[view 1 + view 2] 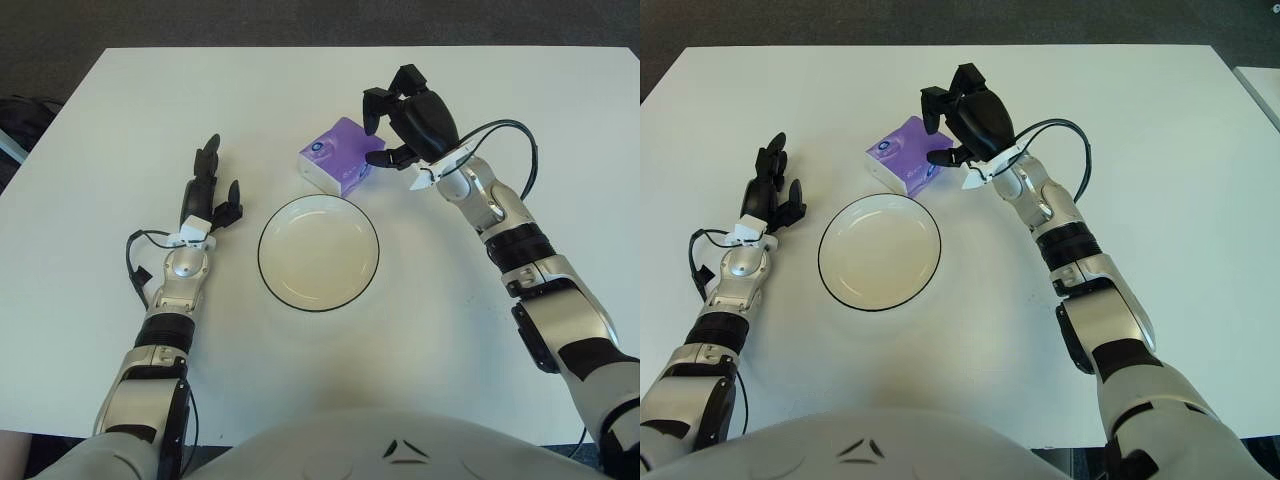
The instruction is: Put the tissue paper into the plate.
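Tissue pack not yet grasped, right hand poised beside it

The purple tissue paper pack (337,155) lies on the table (120,90) just beyond the plate (318,252)'s far rim. The right hand (405,125) hovers at its right edge, fingers mostly closed and holding nothing. Closing off-centre could nudge the pack away or pinch only a corner, letting it drop short of the plate. The left hand (208,195) shows left of the plate, fingers loosely extended, empty.

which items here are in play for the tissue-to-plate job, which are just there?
In play:
- tissue pack, purple, on the table beyond the plate
- plate, nothing in it
- right hand, fingers mostly closed beside the pack, not gripping it

Just there:
- left hand, idle, left of the plate
- white table
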`<state>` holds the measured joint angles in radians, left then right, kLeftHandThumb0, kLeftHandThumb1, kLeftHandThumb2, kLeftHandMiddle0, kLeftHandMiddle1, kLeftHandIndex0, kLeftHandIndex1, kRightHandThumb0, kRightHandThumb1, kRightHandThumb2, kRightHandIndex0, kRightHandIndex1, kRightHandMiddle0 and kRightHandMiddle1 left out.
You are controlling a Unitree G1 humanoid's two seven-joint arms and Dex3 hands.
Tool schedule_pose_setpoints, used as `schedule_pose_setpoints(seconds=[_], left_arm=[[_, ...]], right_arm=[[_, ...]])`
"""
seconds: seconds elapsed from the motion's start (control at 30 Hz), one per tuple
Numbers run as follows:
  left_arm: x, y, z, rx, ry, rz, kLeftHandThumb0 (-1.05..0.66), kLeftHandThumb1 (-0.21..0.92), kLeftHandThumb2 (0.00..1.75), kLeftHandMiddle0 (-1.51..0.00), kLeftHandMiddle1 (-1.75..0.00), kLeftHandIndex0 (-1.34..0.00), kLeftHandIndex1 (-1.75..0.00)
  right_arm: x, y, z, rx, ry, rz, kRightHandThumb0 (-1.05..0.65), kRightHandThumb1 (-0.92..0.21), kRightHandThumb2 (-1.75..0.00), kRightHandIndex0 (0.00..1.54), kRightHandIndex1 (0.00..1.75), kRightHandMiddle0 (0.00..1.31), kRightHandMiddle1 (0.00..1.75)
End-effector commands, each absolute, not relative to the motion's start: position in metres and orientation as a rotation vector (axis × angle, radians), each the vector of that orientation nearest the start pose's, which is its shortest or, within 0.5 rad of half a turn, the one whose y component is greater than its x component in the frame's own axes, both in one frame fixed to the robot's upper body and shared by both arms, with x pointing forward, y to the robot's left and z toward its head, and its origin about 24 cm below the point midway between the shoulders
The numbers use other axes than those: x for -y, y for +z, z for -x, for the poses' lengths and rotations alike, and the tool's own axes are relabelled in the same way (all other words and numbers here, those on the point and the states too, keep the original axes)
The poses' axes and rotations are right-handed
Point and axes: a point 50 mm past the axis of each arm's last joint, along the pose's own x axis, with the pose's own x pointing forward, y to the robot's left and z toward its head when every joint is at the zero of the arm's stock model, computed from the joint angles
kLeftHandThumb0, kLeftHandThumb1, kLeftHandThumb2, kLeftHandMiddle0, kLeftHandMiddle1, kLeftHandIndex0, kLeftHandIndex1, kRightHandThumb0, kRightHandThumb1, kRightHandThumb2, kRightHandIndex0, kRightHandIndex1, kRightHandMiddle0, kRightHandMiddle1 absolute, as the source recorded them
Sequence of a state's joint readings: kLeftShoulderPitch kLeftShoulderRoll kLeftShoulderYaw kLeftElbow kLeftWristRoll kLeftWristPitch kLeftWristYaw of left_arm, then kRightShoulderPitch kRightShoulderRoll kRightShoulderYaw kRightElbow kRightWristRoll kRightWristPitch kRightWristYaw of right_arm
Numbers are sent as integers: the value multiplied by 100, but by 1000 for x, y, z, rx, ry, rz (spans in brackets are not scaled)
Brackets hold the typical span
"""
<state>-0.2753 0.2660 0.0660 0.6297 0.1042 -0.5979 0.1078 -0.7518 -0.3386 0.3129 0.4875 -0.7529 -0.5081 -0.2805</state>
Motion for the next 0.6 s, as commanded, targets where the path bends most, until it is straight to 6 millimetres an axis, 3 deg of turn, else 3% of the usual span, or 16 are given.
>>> schedule_pose_setpoints(seconds=[0.0, 0.3, 0.37, 0.5, 0.57], left_arm=[[-200, -46, -233, -82, 68, -280, -72, 92, 83, -17, 0, 0, -30], [-199, -46, -233, -80, 69, -280, -73, 92, 84, -17, 0, 0, -31], [-199, -46, -233, -81, 67, -279, -73, 92, 83, -16, 0, 0, -31], [-198, -46, -233, -82, 66, -278, -72, 92, 83, -16, 0, 0, -30], [-198, -46, -233, -83, 66, -277, -72, 92, 83, -16, 0, 0, -30]], right_arm=[[93, 166, -344, 884, 272, 1089, -45, -37, -124, 110, 175, 56, 175], [92, 177, -355, 875, 339, 1169, -43, -45, -114, 85, 175, 50, 175], [91, 179, -359, 857, 387, 1217, -43, -46, -112, 71, 175, 49, 175], [91, 182, -364, 829, 447, 1295, -40, -59, -89, 29, 175, 46, 166], [91, 183, -366, 828, 466, 1328, -39, -65, -78, 16, 164, 45, 163]])
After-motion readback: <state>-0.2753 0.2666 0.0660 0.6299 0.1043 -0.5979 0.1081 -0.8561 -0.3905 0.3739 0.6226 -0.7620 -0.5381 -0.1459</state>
